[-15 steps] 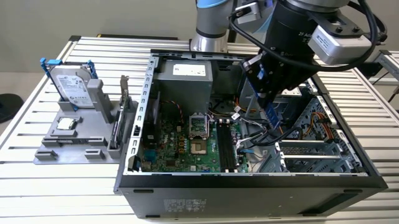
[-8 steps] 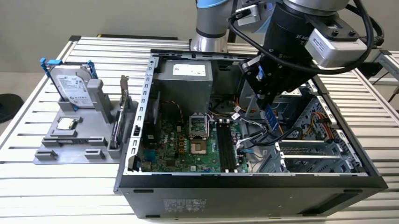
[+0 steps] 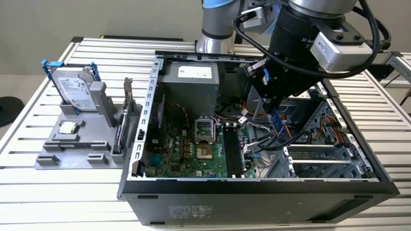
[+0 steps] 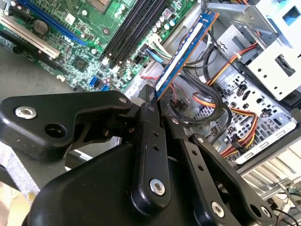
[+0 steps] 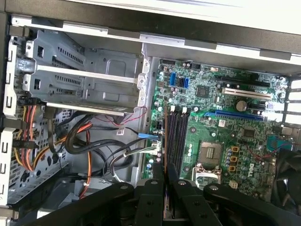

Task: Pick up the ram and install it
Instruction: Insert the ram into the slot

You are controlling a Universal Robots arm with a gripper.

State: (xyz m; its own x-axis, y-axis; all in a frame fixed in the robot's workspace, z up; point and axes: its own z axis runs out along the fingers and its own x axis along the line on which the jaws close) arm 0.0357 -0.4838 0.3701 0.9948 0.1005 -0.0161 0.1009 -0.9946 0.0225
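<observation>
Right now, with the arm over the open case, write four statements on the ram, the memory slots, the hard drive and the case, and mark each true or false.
1. The gripper is shut on the ram. True.
2. The ram is seated in one of the memory slots. False: it is held in the air over the case's inside, and the slots are empty.
3. The hard drive stands on a grey holder outside the computer case. True.
4. The computer case is closed. False: its side is open and the motherboard is exposed.
</observation>
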